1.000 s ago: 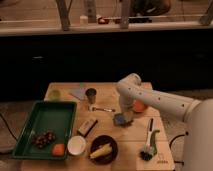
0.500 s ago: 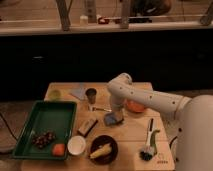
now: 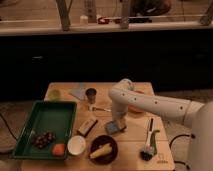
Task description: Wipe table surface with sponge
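The table surface (image 3: 135,150) is a light tan wooden top. The sponge (image 3: 115,127), a small blue pad, lies flat on it near the middle, toward the front. My gripper (image 3: 117,121) points down from the white arm that reaches in from the right. It is shut on the sponge and presses it against the wood. The gripper hides only part of the top of the sponge.
A green tray (image 3: 47,115) with dark fruit stands at the left. A dark block (image 3: 87,126), a white bowl (image 3: 76,145) and a dark bowl (image 3: 103,149) sit just left of the sponge. A brush (image 3: 148,142) lies at the right, a metal cup (image 3: 91,94) and a folded cloth (image 3: 78,92) behind.
The gripper slid the sponge left across the table, then toward the front edge. Nothing else has moved.
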